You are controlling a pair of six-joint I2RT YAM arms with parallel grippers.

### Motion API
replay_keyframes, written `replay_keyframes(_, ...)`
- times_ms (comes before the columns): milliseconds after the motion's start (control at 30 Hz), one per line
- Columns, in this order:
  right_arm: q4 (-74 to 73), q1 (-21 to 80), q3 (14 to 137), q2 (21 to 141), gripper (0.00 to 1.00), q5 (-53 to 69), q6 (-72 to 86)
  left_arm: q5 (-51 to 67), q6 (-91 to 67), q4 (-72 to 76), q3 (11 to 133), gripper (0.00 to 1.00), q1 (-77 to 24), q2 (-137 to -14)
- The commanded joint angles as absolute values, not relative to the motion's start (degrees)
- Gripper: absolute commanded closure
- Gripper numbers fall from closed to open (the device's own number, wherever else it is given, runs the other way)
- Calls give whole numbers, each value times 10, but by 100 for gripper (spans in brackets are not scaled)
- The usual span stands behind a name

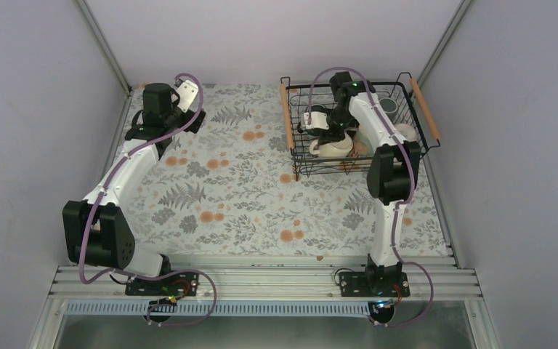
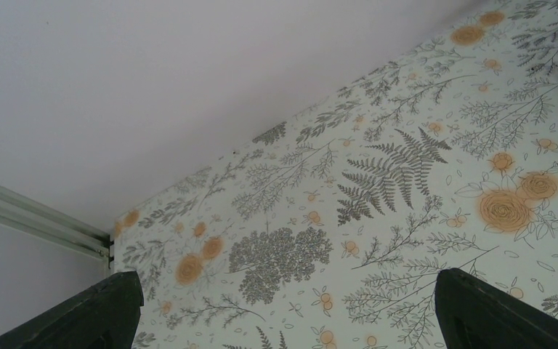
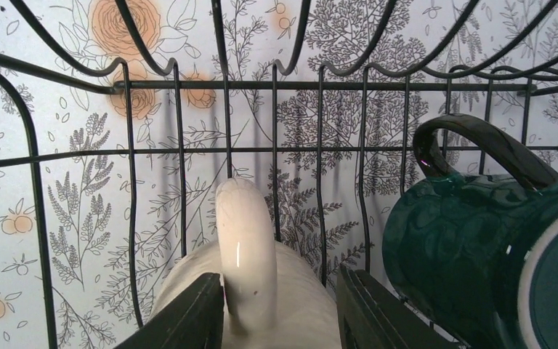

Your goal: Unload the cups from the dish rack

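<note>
Right gripper [image 3: 280, 323]: inside the dish rack [image 1: 334, 173], jaws spread, straddling the raised handle of a cream mug [image 3: 245, 247]. One finger [image 3: 189, 313] sits close against the handle, with a visible gap at the other; nothing is clamped. A dark green mug [image 3: 472, 240] lies on its side just beside the cream one, handle up. The rack stands at the table's far right. Left gripper [image 2: 283, 320]: spread wide, empty, above the floral table cover [image 2: 378, 218] near the far-left corner, well apart from the rack.

No readable text, label, brand, number or sign in any view, tabletop [image 1: 247, 196] printed only with ferns and orange flowers, cream mug [image 3: 247, 291] and dark green mug [image 3: 465, 247] unmarked
</note>
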State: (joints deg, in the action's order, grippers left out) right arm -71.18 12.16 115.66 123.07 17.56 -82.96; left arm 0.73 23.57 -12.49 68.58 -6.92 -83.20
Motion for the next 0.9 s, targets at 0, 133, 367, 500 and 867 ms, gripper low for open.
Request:
replay_keyframes(0, -721, 136, 1161, 1255, 59, 134, -834, 20, 243, -122, 690, 0, -70, -827)
replay_keyframes(133, -734, 142, 1182, 1285, 59, 111, -810, 30, 245, -125, 691, 0, -70, -826)
replay_keyframes(367, -736, 147, 1197, 1302, 84, 100, -789, 40, 250, -123, 684, 0, -70, -823)
replay_keyframes(500, -736, 149, 1194, 1298, 96, 96, -784, 44, 251, -124, 685, 0, -70, -824)
replay_keyframes(867, -736, 144, 1250, 1273, 96, 141, -768, 66, 259, -138, 708, 0, -71, -828)
